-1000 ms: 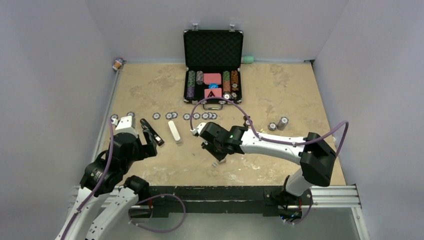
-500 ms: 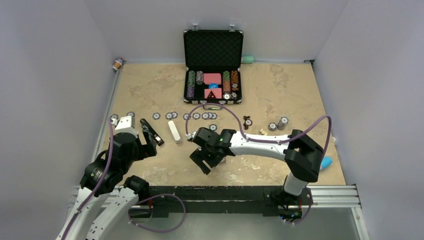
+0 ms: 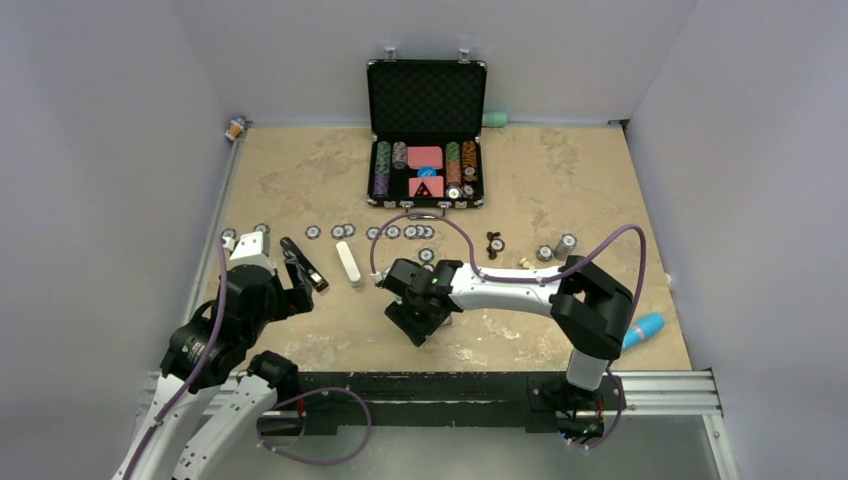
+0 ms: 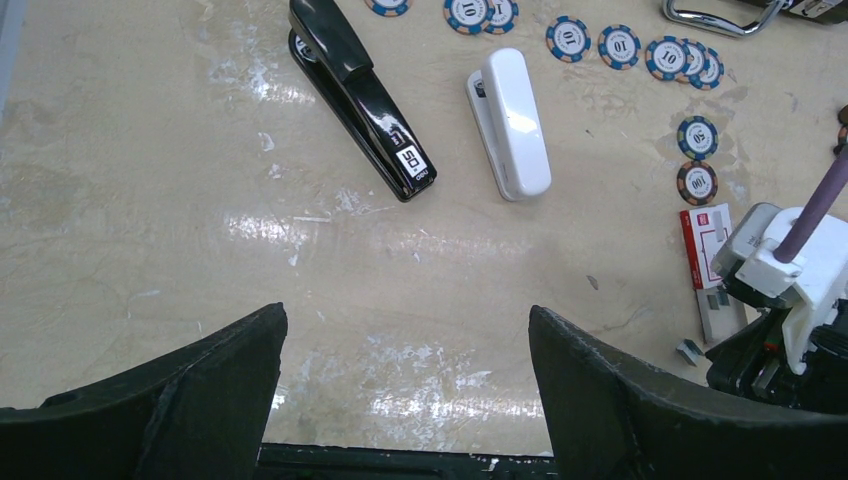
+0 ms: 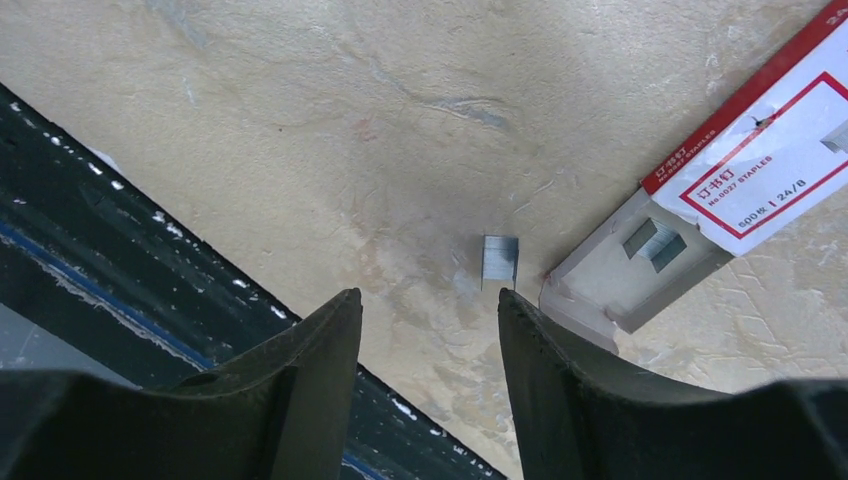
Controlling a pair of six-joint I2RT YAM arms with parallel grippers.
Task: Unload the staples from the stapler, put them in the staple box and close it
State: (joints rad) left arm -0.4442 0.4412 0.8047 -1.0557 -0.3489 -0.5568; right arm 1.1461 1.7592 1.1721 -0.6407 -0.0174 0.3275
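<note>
My left arm [image 3: 235,310] is folded up close to its base at the left side of the table [image 3: 300,180], wrist tipped forward. My left pincer [image 4: 405,400] hangs over bare tabletop with its fingers spread wide and nothing between them. My right arm [image 3: 510,288] reaches low across toward the middle, elbow out to the right. My right pincer [image 5: 430,390] points down at the near part of the table, its fingers apart by a narrower gap and also holding nothing.

From above, my right wrist covers whatever lies beneath it. My right wrist camera shows it plainly: a short silvery strip of staples [image 5: 499,260] lies flat on the table just ahead of the gap between my fingers. It sits just beside the open end of a clear little box [image 5: 700,210] with a red-and-white label, and more staple pieces sit inside that box. The table's black front edge runs along the left of that view. My left wrist camera catches the same box from the other side, next to my right wrist, with a small grey bit lying near it.

The left wrist camera gives a clear look at the stapler [image 4: 360,95]. It lies on the left part of the table, ahead of my left pincer and well apart from my right one, with neither touching it. It is slim and glossy black, its top arm down on its base, with a small white label near the nose. A white stapler [image 4: 510,120] lies just beside it, not touching, and poker chips [image 4: 620,47] lie in a row beyond.
</note>
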